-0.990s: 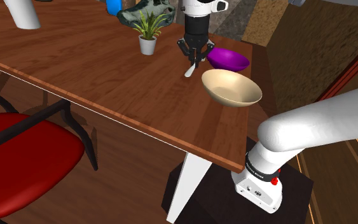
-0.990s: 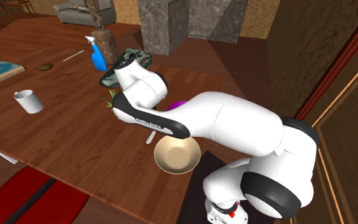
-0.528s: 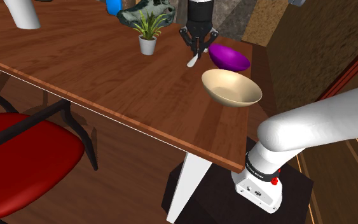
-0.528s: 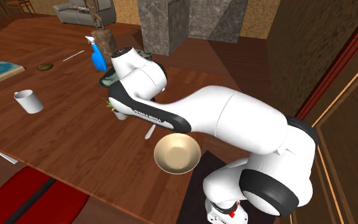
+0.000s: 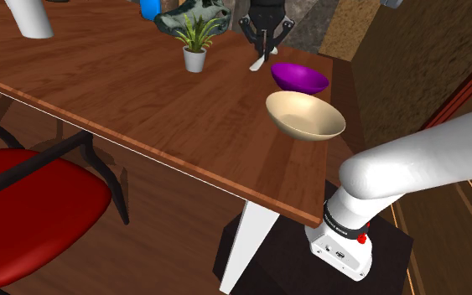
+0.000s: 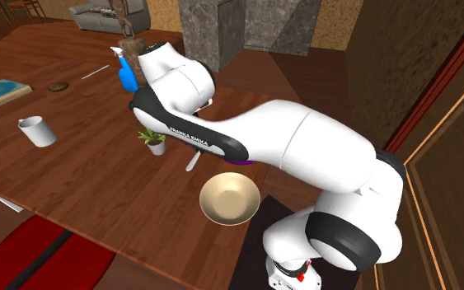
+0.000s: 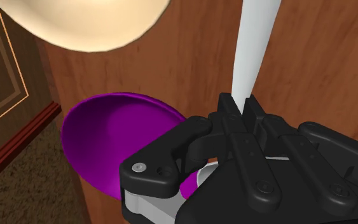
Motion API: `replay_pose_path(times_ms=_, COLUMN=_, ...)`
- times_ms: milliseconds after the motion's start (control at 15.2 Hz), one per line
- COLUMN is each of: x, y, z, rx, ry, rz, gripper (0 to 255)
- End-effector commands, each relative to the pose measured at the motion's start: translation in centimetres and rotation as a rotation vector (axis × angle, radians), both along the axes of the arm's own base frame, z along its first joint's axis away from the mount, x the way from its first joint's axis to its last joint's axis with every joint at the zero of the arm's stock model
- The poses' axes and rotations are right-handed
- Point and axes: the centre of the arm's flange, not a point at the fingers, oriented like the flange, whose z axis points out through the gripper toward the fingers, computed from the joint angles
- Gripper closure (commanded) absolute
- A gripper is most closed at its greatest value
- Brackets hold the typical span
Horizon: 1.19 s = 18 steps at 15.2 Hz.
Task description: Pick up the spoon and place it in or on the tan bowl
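My black gripper [image 5: 265, 35] hangs above the wooden table [image 5: 125, 92], shut on the middle of a white spoon [image 5: 258, 61] that sticks out on both sides of it, clear of the tabletop. In the wrist view the fingertips [image 7: 226, 104] clasp the spoon's handle [image 7: 254, 44], which runs out ahead of the gripper [image 7: 241, 105]. The tan bowl [image 5: 305, 116] sits near the table's corner, closer to the stand than the gripper. It also shows left of the spoon in the wrist view [image 7: 82, 22] and under the arm in the second exterior view [image 6: 230, 198].
A purple bowl [image 5: 299, 78] lies just beside the gripper, between it and the tan bowl. A small potted plant [image 5: 194, 38] stands at the shoulder view's left of the spoon. A red chair [image 5: 33, 201] stands before the table. A white mug [image 6: 36, 130] and a blue bottle [image 6: 125, 74] stand farther off.
The gripper has risen and drawn back from the table, carrying the spoon up with it. The bowls and plant have not moved.
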Motion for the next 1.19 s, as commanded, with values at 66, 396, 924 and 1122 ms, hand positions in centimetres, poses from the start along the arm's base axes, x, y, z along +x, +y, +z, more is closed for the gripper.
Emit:
replay_pose_path(times_ms=66, x=0.0, y=0.0, z=1.6, rx=0.000, ry=0.000, rz=0.000, gripper=255)
replay_pose_path(times_ms=396, x=-2.6, y=0.7, z=2.9, rx=0.000, ry=0.000, rz=0.000, gripper=255)
replay_pose_path(times_ms=924, x=-12.7, y=3.5, z=3.5, rx=0.000, ry=0.000, rz=0.000, gripper=255)
replay_pose_path(times_ms=1122, x=-17.6, y=4.9, z=3.8, rx=0.000, ry=0.000, rz=0.000, gripper=255)
